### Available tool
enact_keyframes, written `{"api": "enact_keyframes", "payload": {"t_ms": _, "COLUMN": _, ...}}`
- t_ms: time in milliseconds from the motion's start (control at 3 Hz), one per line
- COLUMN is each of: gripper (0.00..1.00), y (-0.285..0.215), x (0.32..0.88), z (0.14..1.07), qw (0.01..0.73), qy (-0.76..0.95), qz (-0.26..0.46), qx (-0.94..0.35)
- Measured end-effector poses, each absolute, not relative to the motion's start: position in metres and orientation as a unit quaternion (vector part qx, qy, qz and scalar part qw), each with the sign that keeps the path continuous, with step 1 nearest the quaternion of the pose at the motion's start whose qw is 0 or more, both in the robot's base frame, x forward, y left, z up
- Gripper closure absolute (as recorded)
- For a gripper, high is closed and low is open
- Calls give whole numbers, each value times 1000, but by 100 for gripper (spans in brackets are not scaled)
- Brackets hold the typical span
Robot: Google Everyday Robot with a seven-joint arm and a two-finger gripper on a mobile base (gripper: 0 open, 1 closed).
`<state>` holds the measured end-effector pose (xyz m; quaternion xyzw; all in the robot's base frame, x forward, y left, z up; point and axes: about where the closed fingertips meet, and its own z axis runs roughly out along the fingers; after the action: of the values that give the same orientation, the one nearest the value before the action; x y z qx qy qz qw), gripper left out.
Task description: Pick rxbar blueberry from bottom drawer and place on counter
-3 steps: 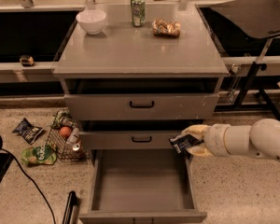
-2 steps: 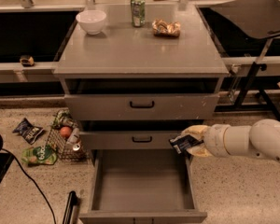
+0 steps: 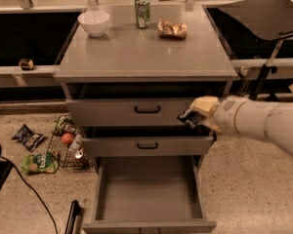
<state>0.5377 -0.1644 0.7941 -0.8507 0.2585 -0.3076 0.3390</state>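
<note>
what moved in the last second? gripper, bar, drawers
The gripper rose with the rxbar blueberry, from the middle drawer front up to the top drawer front, jaws still shut on it. Unchanged: bottom drawer open; bowl, can and snack bag on the counter.

No legible text, gripper point(image 3: 194, 115) by top drawer point(image 3: 136, 112)

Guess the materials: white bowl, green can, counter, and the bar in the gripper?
Bowl: likely glazed ceramic or plastic, glossy white.
Can: metal, printed green, shiny rim.
Counter: painted metal by the look, matte grey, soft glare.
Wrapper of the rxbar blueberry: dark film, clamped in the gripper before the top drawer's right end.
</note>
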Motion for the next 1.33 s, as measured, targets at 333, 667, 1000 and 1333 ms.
{"api": "enact_keyframes", "payload": {"t_ms": 333, "gripper": 100, "y": -146, "x": 548, "z": 876, "qw": 309, "qy": 169, "qz": -396, "qx": -848}}
{"api": "enact_keyframes", "payload": {"t_ms": 667, "gripper": 100, "y": -146, "x": 548, "z": 876, "qw": 309, "qy": 169, "qz": -396, "qx": -848}}
{"api": "enact_keyframes", "payload": {"t_ms": 1000, "gripper": 100, "y": -144, "x": 559, "z": 886, "qw": 303, "qy": 156, "qz": -410, "qx": -846}}
{"api": "enact_keyframes", "payload": {"t_ms": 1333, "gripper": 100, "y": -146, "x": 601, "z": 906, "qw": 288, "qy": 106, "qz": -442, "qx": -843}}
